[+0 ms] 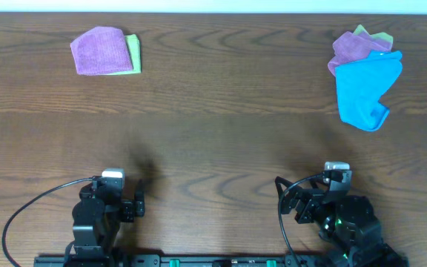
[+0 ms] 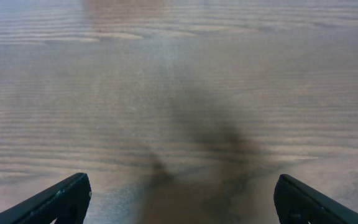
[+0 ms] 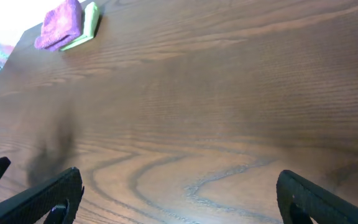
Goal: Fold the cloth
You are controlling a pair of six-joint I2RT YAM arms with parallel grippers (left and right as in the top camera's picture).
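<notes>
A folded purple cloth (image 1: 98, 50) lies at the far left corner of the bench (image 1: 213, 126). It sits on top of a green cloth (image 1: 133, 53). Only a strip of the green one peeks out on its right side. The right wrist view shows this same little stack far off in its top left corner.

The left hand (image 2: 182, 183) is on the left, near the front edge. Its two black fingers (image 2: 61, 199) are spread wide and hold nothing. Under it is wood with a dark shadow (image 2: 216, 143).

Further right, also by the front edge, is the right hand (image 3: 179, 180). Its fingers (image 3: 316, 199) are spread wide too, and it holds nothing.

At the far right corner is a messy heap. A blue cloth (image 1: 368, 87) lies crumpled on top and reaches toward the front. Under it is a crumpled purple cloth (image 1: 351, 48). A bit of light green cloth (image 1: 362, 31) pokes out behind. The heap is well apart from both hands.
</notes>
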